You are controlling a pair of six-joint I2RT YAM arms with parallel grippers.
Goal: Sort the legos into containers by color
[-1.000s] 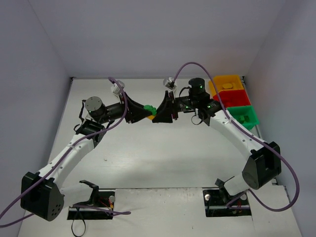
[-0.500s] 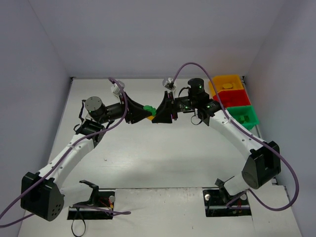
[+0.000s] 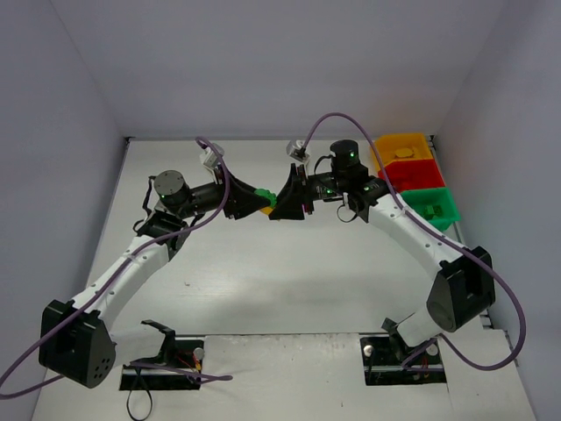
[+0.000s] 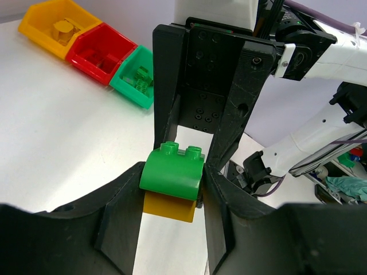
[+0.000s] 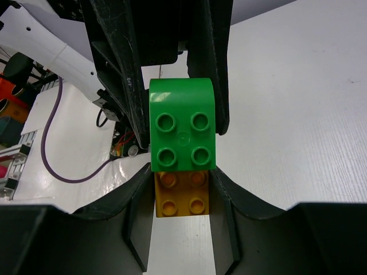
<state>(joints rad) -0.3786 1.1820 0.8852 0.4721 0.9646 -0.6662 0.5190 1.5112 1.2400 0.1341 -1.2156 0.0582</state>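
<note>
Tip to tip above the counter (image 3: 263,272), my left fingers (image 4: 120,223) and right fingers (image 5: 139,226) both narrowly pinch the joined green-and-orange bricks (image 5: 182,137).

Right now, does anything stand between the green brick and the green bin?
Yes: the right gripper lies directly between the green brick and the green bin. A yellow-orange brick is also stuck to the green one.
</note>
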